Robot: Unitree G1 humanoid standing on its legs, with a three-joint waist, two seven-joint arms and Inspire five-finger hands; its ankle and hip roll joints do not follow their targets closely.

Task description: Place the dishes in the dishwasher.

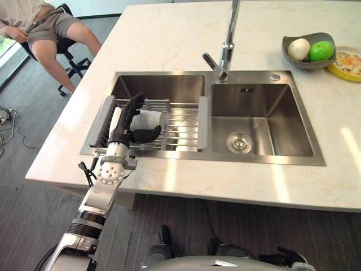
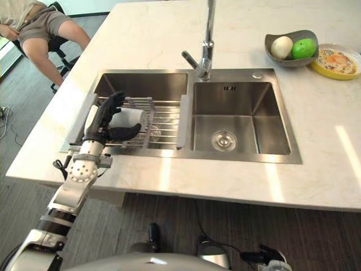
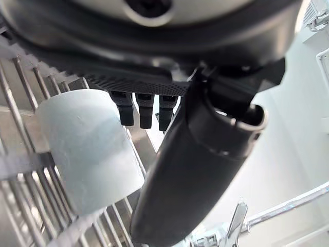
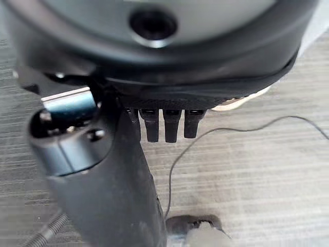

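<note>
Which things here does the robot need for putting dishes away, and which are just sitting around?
For the job:
- white cup lying on the drying rack over the left sink basin
- left robot hand, open, reaching at the cup

Just sitting around:
- grey bowl holding a white ball and a green ball
- yellow plate beside it
- faucet
- person on a chair
</note>
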